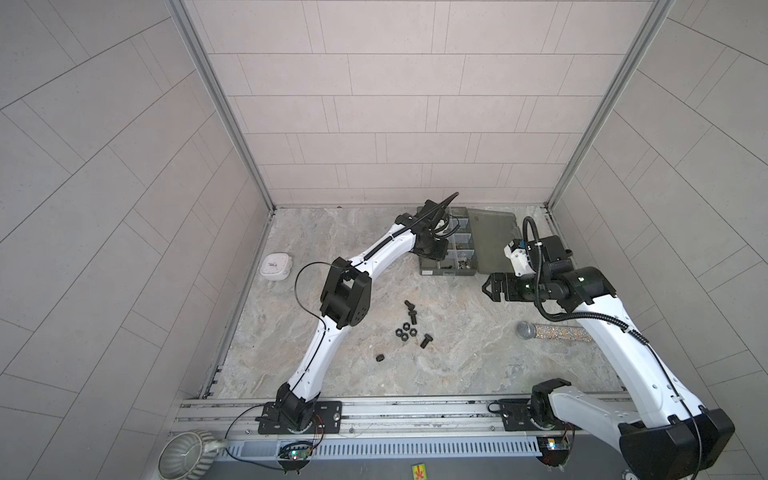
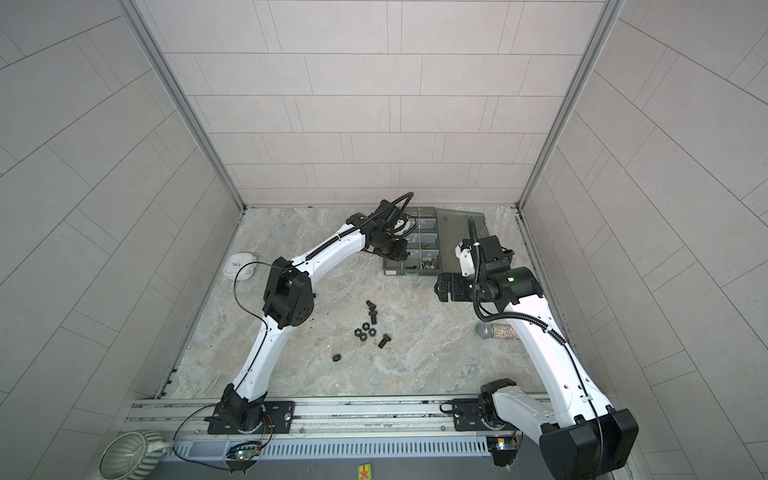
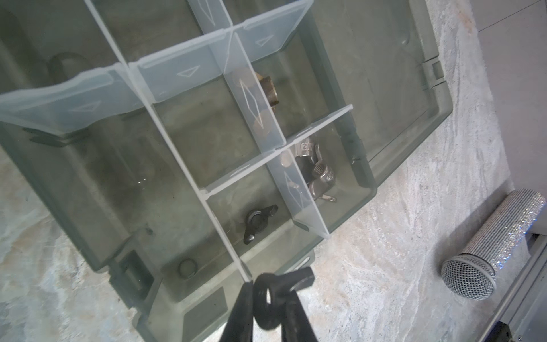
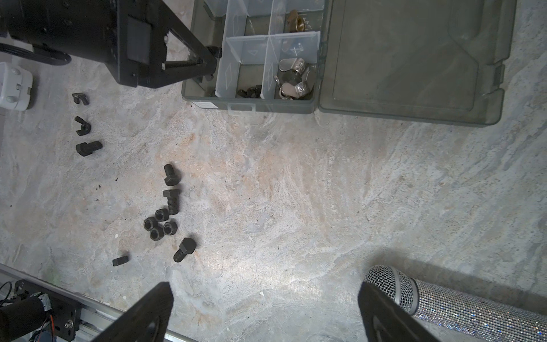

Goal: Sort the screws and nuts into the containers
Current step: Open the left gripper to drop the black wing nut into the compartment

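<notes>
The left gripper (image 3: pixel 268 299) clenched a black wing nut (image 3: pixel 296 279) at lower centre, over the edge of the containers (image 3: pixel 207 133); the right gripper (image 4: pixel 266 308) stood released. The nut seemed light, hard, slippery (hold across the wings).

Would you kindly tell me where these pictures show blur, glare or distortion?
Both top views: the wide angle splays the walls outward. Left wrist view: the held nut is slightly soft. Right wrist view: a bright patch on the table.

Black screws (image 4: pixel 171 201), smoky-grey box (image 4: pixel 248 105), marbled table (image 4: pixel 296 192)
</notes>
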You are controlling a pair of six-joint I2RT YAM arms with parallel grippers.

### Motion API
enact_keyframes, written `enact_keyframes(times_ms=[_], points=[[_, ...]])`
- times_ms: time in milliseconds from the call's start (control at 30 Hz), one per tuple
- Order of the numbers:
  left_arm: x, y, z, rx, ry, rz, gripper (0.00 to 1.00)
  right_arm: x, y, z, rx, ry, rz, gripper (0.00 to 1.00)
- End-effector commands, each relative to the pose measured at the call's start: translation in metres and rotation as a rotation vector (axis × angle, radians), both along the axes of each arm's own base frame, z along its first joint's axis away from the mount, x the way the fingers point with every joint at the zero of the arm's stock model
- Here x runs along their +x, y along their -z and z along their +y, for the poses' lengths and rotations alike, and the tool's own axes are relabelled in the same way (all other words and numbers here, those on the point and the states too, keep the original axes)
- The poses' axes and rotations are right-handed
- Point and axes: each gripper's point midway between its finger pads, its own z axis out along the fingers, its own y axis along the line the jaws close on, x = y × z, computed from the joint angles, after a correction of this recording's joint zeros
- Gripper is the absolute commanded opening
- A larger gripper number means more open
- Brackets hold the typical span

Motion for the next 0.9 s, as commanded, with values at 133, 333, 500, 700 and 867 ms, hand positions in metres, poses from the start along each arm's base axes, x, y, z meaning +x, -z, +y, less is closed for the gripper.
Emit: enact_keyframes(times_ms=[133, 333, 500, 700, 867], points=[[0.004, -0.002, -0.028, -0.095, 0.013, -0.01, 0.08, -0.007, 0.003, -0.008, -0.02, 0.021, 0.017, 0.99], [0.004, 0.008, -0.032, -0.101, 0.011, 0.007, 0.1, -0.008, 0.001, -0.013, -0.027, 0.038, 0.013, 0.99], [0.005, 0.009, -0.034, -0.102, 0.015, 0.005, 0.42, -0.007, 0.001, -0.016, -0.032, 0.05, 0.013, 0.99], [0.016, -0.04, -0.038, -0.164, 0.012, -0.111, 0.49, -0.005, -0.002, -0.018, -0.031, 0.055, 0.008, 0.99], [0.012, -0.084, -0.02, -0.152, -0.004, -0.183, 0.51, -0.002, -0.008, -0.018, -0.037, 0.047, 0.002, 0.99]])
